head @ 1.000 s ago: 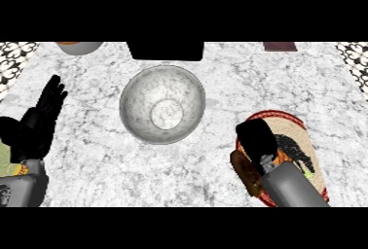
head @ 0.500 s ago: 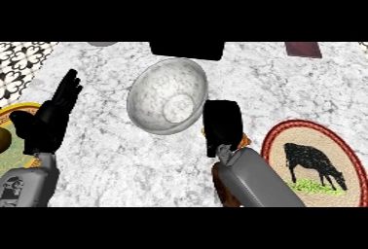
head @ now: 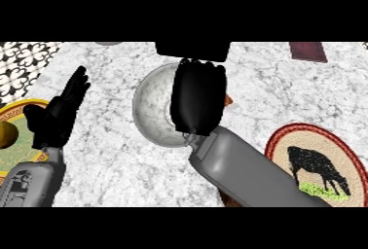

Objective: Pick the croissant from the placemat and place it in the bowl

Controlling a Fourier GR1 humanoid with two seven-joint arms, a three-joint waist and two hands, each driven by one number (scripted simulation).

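At frame centre the right hand (head: 195, 97) hangs over the bowl (head: 152, 112), curled around the croissant (head: 229, 101), hiding all but a brown sliver at its right edge. The cow placemat (head: 339, 146) lies lower right on the counter (head: 122, 170). The left hand (head: 57, 114) rests open at left, fingers up, beside another mat (head: 22, 141).

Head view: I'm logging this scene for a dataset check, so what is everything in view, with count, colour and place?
counter: one, white-grey marble, under everything
bowl: one, pale grey, centre, partly under the right hand
croissant: one, brown, a sliver at the right hand's edge, over the bowl
cow placemat: one, tan with red rim, lower right
second mat: one, yellow-rimmed, left edge
dark red object: one, top right
black block: one, top centre
left hand: one, black, open, resting at left
right hand: one, black, over the bowl
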